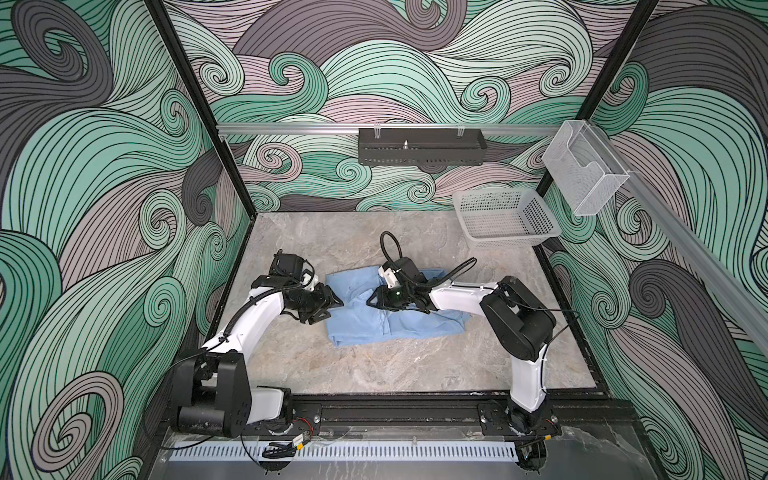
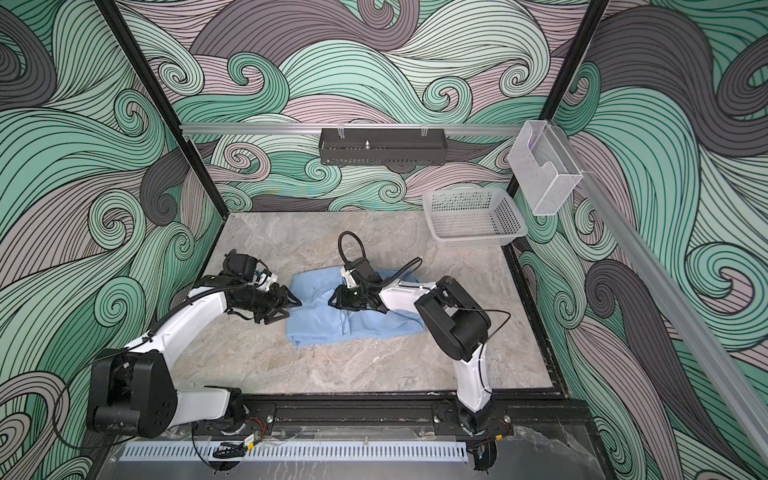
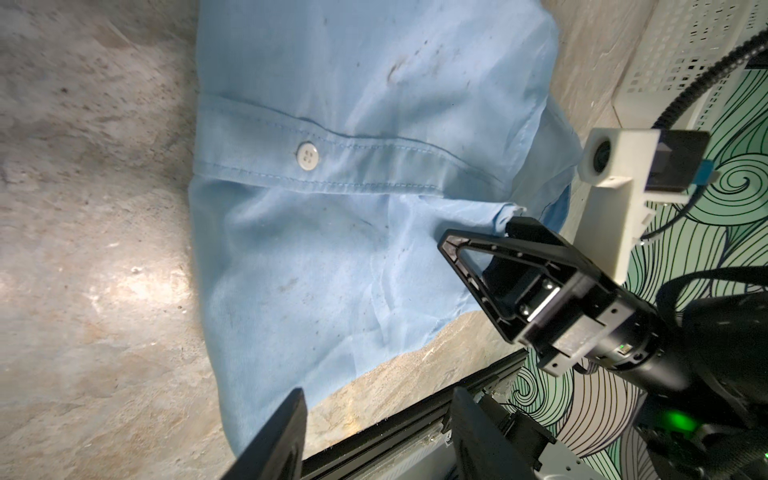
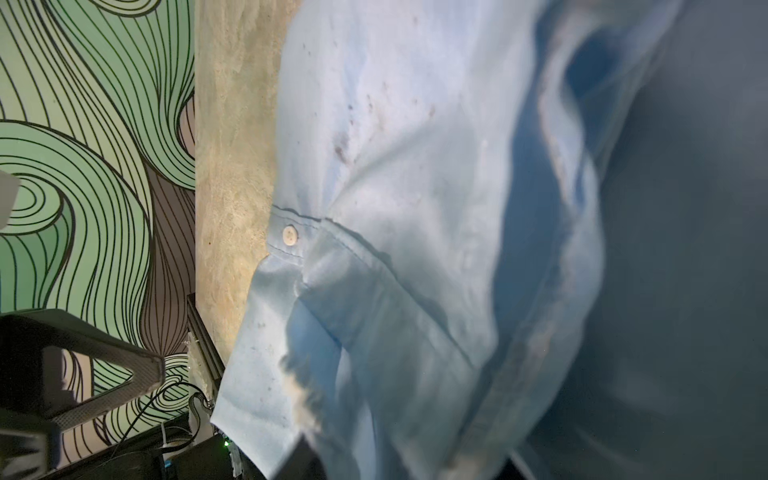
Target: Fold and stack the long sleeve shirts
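My right gripper (image 1: 371, 301) is clamped on a fold of the light blue shirt (image 1: 399, 324), which lies rumpled mid-counter (image 1: 374, 365). My left gripper (image 1: 332, 308) hangs open at its left edge

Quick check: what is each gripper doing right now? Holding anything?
Left gripper: open, holding nothing, at the edge of the light blue shirt.
Right gripper: closed on a pinched fold of the shirt.
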Available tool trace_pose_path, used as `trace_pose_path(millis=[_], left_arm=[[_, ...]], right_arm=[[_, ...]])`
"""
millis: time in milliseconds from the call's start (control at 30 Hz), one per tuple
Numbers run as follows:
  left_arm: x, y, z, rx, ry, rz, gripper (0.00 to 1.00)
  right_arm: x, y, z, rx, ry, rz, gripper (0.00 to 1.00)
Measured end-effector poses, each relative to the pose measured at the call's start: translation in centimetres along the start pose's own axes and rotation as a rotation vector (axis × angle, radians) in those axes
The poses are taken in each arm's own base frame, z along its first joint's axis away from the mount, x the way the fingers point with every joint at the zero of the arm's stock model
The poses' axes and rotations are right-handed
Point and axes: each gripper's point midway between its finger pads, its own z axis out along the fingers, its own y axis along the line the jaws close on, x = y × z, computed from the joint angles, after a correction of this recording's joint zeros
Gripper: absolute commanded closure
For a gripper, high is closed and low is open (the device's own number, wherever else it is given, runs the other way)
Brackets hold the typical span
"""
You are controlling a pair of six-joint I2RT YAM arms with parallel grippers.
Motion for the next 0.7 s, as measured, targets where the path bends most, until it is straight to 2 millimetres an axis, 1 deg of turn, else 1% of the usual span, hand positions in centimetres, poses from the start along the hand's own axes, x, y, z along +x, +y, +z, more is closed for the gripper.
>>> trace_pose_path(millis=[33,67,133,200,367,433,500,633,700], left_arm=[[-0.1,0.0,-0.1,0.002,-0.004,0.0,0.42],[-0.1,-0.1,-0.2,0.005,-0.005,0.002,0.42],[-0.1,-0.1,-0.3,0.008,-0.008,0.006,0.42],[-0.1,-0.1,-0.4,0.01,-0.009,0.008,0.42],[0.2,-0.1,-0.4,0.019,0.001,0.012,0.42],[0.4,0.0,-0.2,0.025,0.011,0.008,0.42],[0.7,0.2,0.1,0.026,0.021,0.002,0.42],[1.0,0.4,0.3,0.029,0.031,-0.005,0.43],[0.9,0.1,0.4,0.035,0.028,0.0,0.44]], right_arm=[[0.0,0.0,-0.1,0.001,0.003,-0.003,0.97],[0.1,0.0,-0.1,0.004,0.007,-0.004,1.0],[0.5,-0.1,-0.4,0.018,0.019,0.006,1.0],[0.9,0.1,-1.3,0.034,0.029,0.008,1.0],[1.4,1.9,-5.3,0.07,0.036,-0.007,1.0],[1.5,2.2,-6.1,0.086,0.041,-0.02,1.0],[1.8,1.7,-6.2,0.114,0.056,-0.026,1.0],[2.9,-0.7,-5.8,0.188,0.108,-0.024,1.0],[3.3,-1.4,-5.9,0.215,0.127,-0.029,1.0]])
